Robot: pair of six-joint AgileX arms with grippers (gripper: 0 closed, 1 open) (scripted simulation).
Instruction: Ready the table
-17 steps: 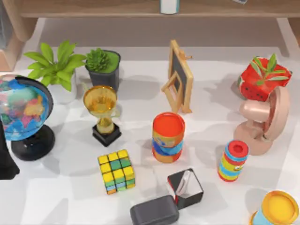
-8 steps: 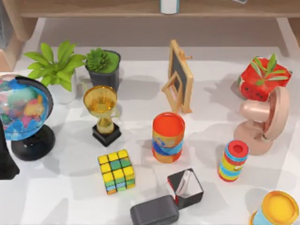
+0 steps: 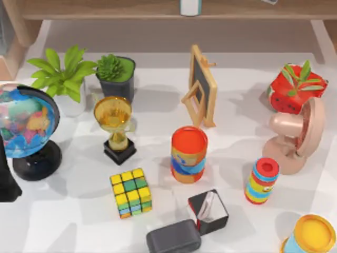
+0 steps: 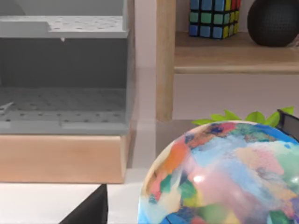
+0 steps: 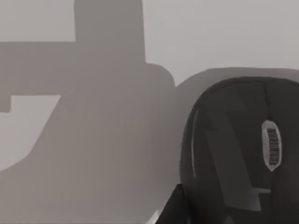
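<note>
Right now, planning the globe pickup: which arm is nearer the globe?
Left. My left arm stands beside the globe at the table's left edge; my right arm faces a mouse elsewhere.

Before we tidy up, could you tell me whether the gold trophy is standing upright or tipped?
Upright: the trophy stands on its black base on the table, cup opening upward.

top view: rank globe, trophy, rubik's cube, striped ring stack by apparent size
1. globe, clearly largest, though cut off by the left edge.
2. trophy.
3. rubik's cube.
4. striped ring stack: the cube is wider and at least as tall.
</note>
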